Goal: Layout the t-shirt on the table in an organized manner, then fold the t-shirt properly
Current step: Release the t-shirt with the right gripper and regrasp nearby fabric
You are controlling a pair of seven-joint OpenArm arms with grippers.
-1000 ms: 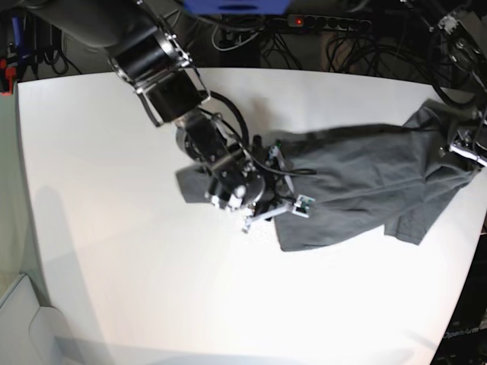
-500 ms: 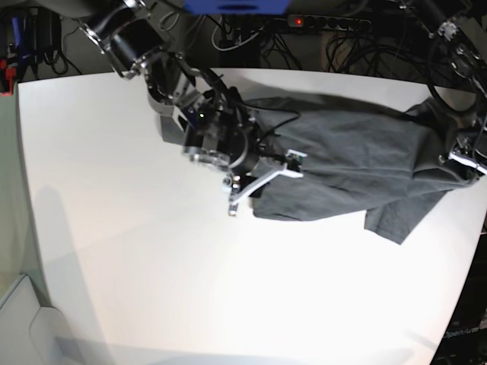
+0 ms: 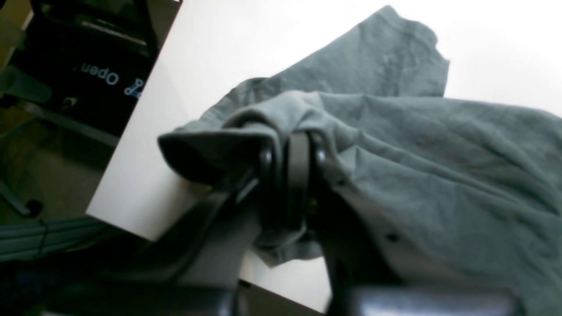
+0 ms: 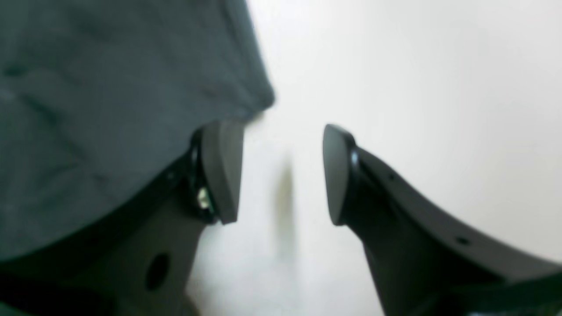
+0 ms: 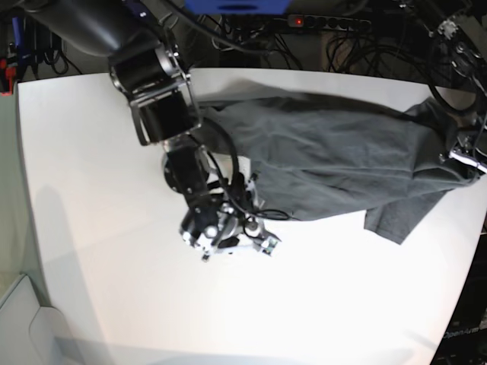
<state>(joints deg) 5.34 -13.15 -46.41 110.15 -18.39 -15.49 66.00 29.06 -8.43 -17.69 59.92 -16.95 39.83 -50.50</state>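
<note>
Only readable text: "Open", seen upside down in the left wrist view, on a dark panel beyond the desk edge, with a small logo mark beside it. Same panel in the base view carried "OpenArm", faint. Nothing legible on the t-shirt.

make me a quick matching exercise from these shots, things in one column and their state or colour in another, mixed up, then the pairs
Things:
1. left gripper
2. right gripper
3. t-shirt
4. table

States or colours:
A. smooth white surface
B. jaws apart, nothing between them
C. dark grey, spread out but rumpled
D. clamped on a fold of cloth near the table edge

Pairs: 1-D, 2-B, 3-C, 4-A
</note>
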